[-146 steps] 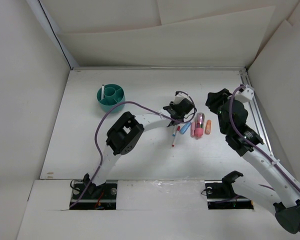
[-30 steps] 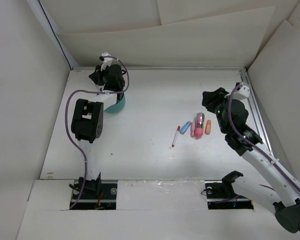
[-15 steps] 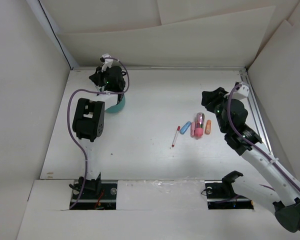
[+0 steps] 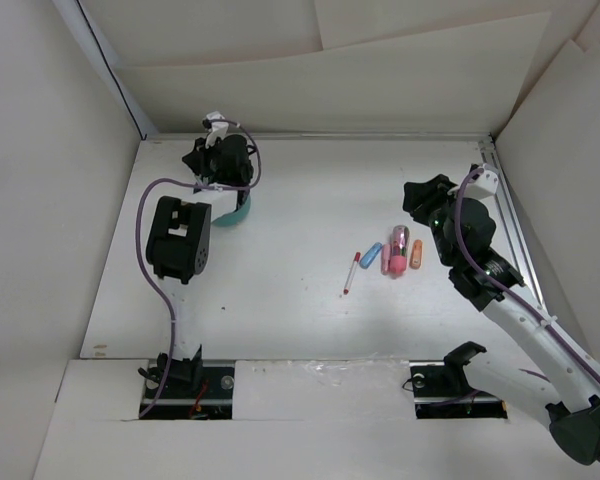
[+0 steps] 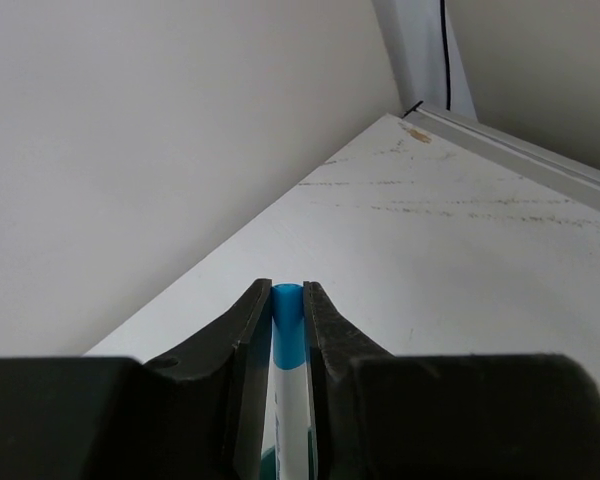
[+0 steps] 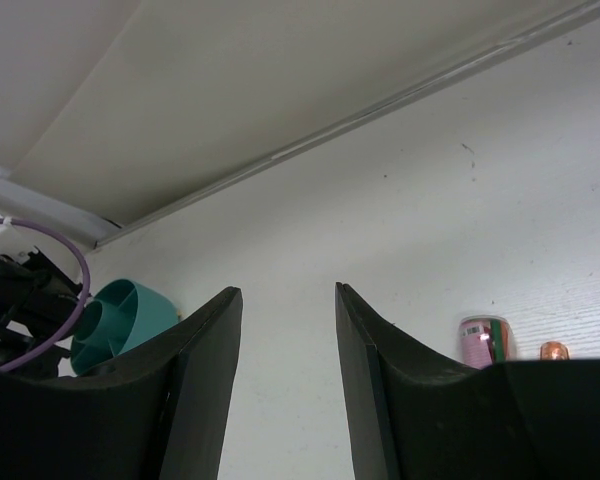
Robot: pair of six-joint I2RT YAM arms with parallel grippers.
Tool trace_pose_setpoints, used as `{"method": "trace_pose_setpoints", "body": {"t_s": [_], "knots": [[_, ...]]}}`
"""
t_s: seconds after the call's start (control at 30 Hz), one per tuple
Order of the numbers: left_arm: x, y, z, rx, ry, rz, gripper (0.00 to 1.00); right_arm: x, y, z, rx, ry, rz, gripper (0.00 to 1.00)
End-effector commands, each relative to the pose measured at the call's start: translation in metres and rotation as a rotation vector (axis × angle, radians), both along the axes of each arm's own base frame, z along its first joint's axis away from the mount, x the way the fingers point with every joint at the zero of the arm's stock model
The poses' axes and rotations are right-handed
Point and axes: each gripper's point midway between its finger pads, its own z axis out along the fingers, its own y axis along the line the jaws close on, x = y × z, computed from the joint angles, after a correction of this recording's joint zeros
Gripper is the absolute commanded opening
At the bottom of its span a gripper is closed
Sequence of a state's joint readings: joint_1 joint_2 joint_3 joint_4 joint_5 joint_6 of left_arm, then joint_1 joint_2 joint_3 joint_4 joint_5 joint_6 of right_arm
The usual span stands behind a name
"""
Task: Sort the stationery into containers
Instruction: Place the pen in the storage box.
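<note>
My left gripper [image 4: 220, 160] is over the teal cup [image 4: 237, 211] at the back left, and the arm hides most of the cup. In the left wrist view the gripper [image 5: 287, 292] is shut on a white pen with a blue cap [image 5: 287, 325], held upright with a sliver of teal below it. My right gripper [image 4: 420, 198] is open and empty, just behind the loose stationery: a red-capped pen [image 4: 351, 272], a blue marker [image 4: 370, 254], a pink piece [image 4: 386, 263], a magenta piece [image 4: 401, 240] and an orange piece [image 4: 416, 254]. In the right wrist view the cup is at the far left edge.
White walls enclose the table on the left, back and right. A metal rail [image 4: 505, 215] runs along the right edge. The left arm's elbow block [image 4: 178, 240] hangs over the table in front of the cup. The magenta piece [image 6: 483, 340] shows beside my right finger.
Since 4.9 s ago the left arm has swung from the stationery pile to above the teal cup. Over the last second it barely shifted. The right arm stayed put.
</note>
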State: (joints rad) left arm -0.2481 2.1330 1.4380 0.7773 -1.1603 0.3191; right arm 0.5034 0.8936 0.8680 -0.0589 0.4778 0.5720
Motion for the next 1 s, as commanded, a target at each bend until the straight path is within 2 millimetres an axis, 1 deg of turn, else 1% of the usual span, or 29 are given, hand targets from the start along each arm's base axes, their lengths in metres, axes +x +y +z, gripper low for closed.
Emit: {"method": "trace_pose_setpoints", "body": {"t_s": [0.0,0.03,0.07,0.1,0.13,0.17,0.2,0.23,0.27,0.3,0.33,0.4,0.47,0.5,0.53,0.57,0.6,0.63,0.67,0.7,0.73,0.77,0.8,0.83,0.87,0.9,0.93,0.97], "knots": [[-0.009,-0.008,0.029,-0.031,-0.083,-0.008,0.13,0.002,-0.001,0.010,0.010,-0.041,0.000,0.48],[-0.007,-0.009,0.029,-0.036,-0.090,-0.017,0.15,0.002,-0.001,0.010,0.010,-0.041,0.000,0.48],[-0.009,-0.013,0.032,-0.038,-0.093,-0.027,0.17,0.002,-0.001,0.010,0.010,-0.041,0.000,0.48],[-0.011,-0.013,0.039,-0.049,-0.118,-0.027,0.18,0.002,-0.001,0.010,0.010,-0.041,0.000,0.48],[-0.012,-0.013,0.034,-0.044,-0.099,-0.027,0.20,0.000,-0.002,0.013,0.015,-0.049,0.000,0.48],[-0.013,-0.017,0.040,-0.054,-0.120,-0.036,0.22,0.000,-0.002,0.013,0.015,-0.049,0.000,0.48],[-0.015,-0.017,0.045,-0.055,-0.122,-0.036,0.24,0.000,-0.002,0.013,0.015,-0.049,0.000,0.48],[-0.016,-0.022,0.040,-0.052,-0.110,-0.046,0.25,0.000,-0.002,0.013,0.015,-0.049,0.000,0.48],[-0.017,-0.022,0.047,-0.062,-0.131,-0.047,0.25,0.000,-0.002,0.013,0.015,-0.049,0.000,0.48],[-0.020,-0.021,0.050,-0.067,-0.137,-0.046,0.27,0.000,-0.002,0.013,0.015,-0.049,0.000,0.48],[-0.021,-0.026,0.054,-0.071,-0.146,-0.057,0.29,0.000,-0.002,0.013,0.015,-0.049,0.000,0.48],[-0.024,-0.025,0.063,-0.073,-0.155,-0.057,0.32,-0.001,-0.003,0.016,0.019,-0.057,0.000,0.48],[-0.026,-0.035,0.082,-0.103,-0.192,-0.085,0.35,-0.001,-0.003,0.016,0.019,-0.057,0.000,0.48],[-0.028,-0.036,0.087,-0.112,-0.197,-0.095,0.37,-0.001,-0.003,0.016,0.019,-0.057,0.000,0.48],[-0.028,-0.042,0.098,-0.131,-0.219,-0.116,0.38,-0.001,-0.003,0.016,0.019,-0.057,0.000,0.48],[-0.034,-0.046,0.110,-0.144,-0.211,-0.139,0.39,-0.001,-0.003,0.016,0.019,-0.057,0.000,0.48],[-0.030,-0.053,0.126,-0.201,-0.265,-0.185,0.39,0.000,-0.002,0.013,0.015,-0.049,0.000,0.48],[-0.029,-0.062,0.135,-0.233,-0.275,-0.223,0.39,0.001,-0.003,0.013,0.014,-0.049,-0.010,0.48],[-0.032,-0.072,0.151,-0.273,-0.299,-0.268,0.35,0.002,-0.002,0.010,0.010,-0.041,-0.010,0.43],[-0.031,-0.088,0.155,-0.317,-0.244,-0.347,0.29,0.003,-0.004,0.010,0.009,-0.041,-0.020,0.36],[-0.029,-0.103,0.163,-0.382,-0.278,-0.406,0.22,0.003,-0.004,0.010,0.009,-0.041,-0.020,0.25],[-0.030,-0.129,0.168,-0.428,-0.265,-0.481,0.18,0.005,-0.005,0.007,0.004,-0.033,-0.031,0.12],[-0.035,-0.145,0.154,-0.461,-0.185,-0.507,0.14,0.004,-0.005,0.005,0.000,-0.025,-0.031,0.00],[-0.035,-0.169,0.167,-0.526,-0.197,-0.582,0.09,0.006,-0.009,0.004,0.000,-0.014,-0.056,0.00],[-0.038,-0.192,0.167,-0.566,-0.177,-0.651,0.05,0.005,-0.011,0.006,-0.002,-0.012,-0.068,0.00],[-0.046,-0.232,0.155,-0.585,-0.121,-0.730,0.04,0.006,-0.013,0.006,-0.003,-0.012,-0.080,0.00],[-0.057,-0.247,0.148,-0.584,-0.082,-0.747,0.02,0.005,-0.017,0.004,-0.002,-0.003,-0.102,0.00],[-0.064,-0.268,0.139,-0.585,-0.044,-0.786,0.02,0.006,-0.020,0.004,-0.002,-0.003,-0.111,0.00]]}}
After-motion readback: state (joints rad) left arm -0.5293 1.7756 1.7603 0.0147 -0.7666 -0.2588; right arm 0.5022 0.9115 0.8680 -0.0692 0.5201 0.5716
